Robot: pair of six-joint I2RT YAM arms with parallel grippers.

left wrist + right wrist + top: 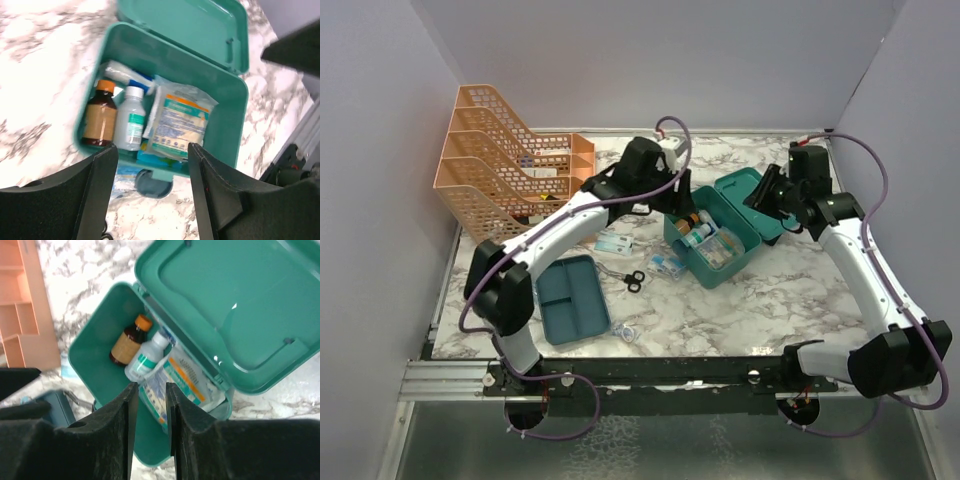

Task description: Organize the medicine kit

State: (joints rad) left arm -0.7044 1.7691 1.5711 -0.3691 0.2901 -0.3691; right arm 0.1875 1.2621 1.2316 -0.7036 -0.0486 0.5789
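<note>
Medicine kit (734,266) sits right of centre on the marble surface (720,320), its hinged lid (190,25) thrown fully open and lying back toward the far right. Inside, toward one end, an amber bottle with an orange cap (100,120) lies just beside a white bottle with a teal label (131,120). A flat printed sachet pack (180,122) takes up the middle, leaning over other packets that are too hidden to name. Left gripper (151,150) hangs above the kit's far left end, jaws spread wide, nothing between them. Right gripper (151,386) is poised over the open box from the lid side, jaws parted by only a narrow slit and empty — the sachet shows through the gap. On the surface to the kit's left: black-handled scissors (632,280), a teal divided tray (572,298) near the front edge, and a few small packets (665,263) touching or just beside the kit's wall — cannot tell which. Orange mesh file rack (500,165) stands at the far left corner.
</note>
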